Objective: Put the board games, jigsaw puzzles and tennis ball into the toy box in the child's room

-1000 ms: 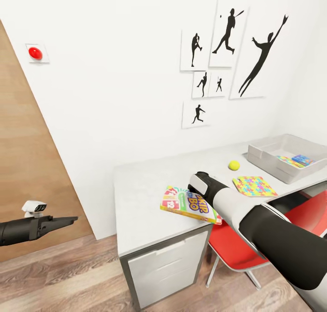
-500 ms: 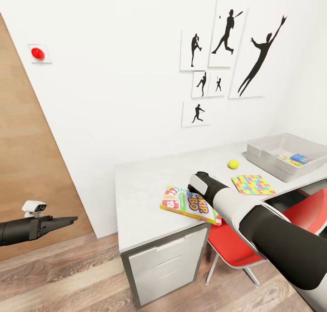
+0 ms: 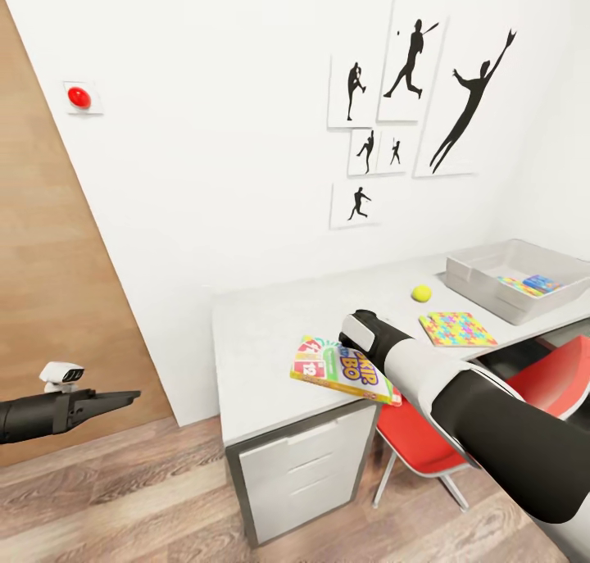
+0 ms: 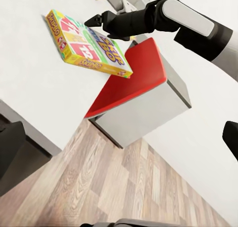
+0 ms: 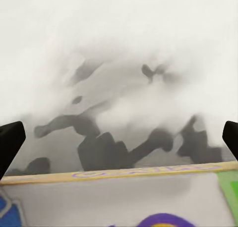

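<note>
Head view: the SKIP-BO board game (image 3: 344,370) lies on the table top, jutting over the near edge, with the right end effector (image 3: 351,343) open at it, not holding it. In the left wrist view the same box (image 4: 87,43) is seen resting on the table, with the right end effector's dark fingers (image 4: 101,23) over its upper edge. The left end effector (image 3: 115,397) hangs idle over the wood floor, well apart from the table; its jaws are wide open and empty.

The step in hand is judged to be the reach to grasp this game, bound for the toy box (image 3: 492,278), which stands at the far right of the table. A jigsaw puzzle (image 3: 524,285) and a small blue board game (image 3: 543,283) already lie inside it. A second jigsaw puzzle (image 3: 457,329) and the tennis ball (image 3: 421,292) lie on the table between the game box and the bin — both are to be cleared on the way. The next move calls for getting the fingers onto the box and closing them, before any lift or carry.

Materials: the game is a flat, glossy printed carton; the bin is smooth, light grey, with sloping walls and rounded corners; the table top is matt light grey over white drawers.
</note>
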Controlling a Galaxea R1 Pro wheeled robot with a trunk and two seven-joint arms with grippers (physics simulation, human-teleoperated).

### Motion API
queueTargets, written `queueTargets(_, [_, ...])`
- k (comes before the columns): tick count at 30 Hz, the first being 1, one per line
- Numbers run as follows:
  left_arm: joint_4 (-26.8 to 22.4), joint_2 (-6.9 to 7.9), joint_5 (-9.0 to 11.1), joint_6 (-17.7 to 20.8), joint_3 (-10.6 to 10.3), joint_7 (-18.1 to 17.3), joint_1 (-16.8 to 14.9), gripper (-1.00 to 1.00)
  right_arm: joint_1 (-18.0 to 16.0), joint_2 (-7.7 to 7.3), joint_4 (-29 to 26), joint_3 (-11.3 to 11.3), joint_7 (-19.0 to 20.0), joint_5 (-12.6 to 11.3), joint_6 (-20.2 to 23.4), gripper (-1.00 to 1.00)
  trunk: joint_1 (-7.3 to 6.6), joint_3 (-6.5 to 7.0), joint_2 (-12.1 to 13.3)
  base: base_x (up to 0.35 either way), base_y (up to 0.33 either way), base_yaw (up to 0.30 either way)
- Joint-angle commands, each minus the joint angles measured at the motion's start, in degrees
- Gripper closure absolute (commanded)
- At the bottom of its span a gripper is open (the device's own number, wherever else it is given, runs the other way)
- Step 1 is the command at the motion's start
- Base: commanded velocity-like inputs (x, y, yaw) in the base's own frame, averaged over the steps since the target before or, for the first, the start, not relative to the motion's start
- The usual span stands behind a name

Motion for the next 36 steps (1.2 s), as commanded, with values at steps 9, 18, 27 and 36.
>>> queueTargets(9, [-0.01,-0.05,-0.04,0.61,-0.02,-0.24,-0.01,-1.0,-0.05,-0.01,-0.08,0.44,-0.25,-0.27,0.4,-1.0,0.0,-0.06,-0.03,-0.049,0.022,0.0])
queueTargets(18, [-0.01,-0.06,-0.04,0.61,-0.08,-0.24,-0.03,-1.0,-0.05,-0.03,-0.08,0.39,-0.25,-0.27,0.4,-1.0,0.0,-0.06,-0.03,-0.005,0.002,0.0])
queueTargets(27, [-0.01,-0.06,-0.04,0.61,-0.09,-0.24,0.01,-1.0,-0.08,-0.01,-0.5,0.17,-3.25,-0.29,0.14,-1.0,0.0,-0.06,-0.03,0.0,0.0,0.0])
queueTargets(36, [-0.01,-0.06,-0.04,0.61,-0.07,-0.24,0.01,-1.0,-1.19,-0.01,-0.79,0.05,-6.34,-0.36,0.03,-1.0,0.0,-0.06,-0.03,0.0,0.0,0.0])
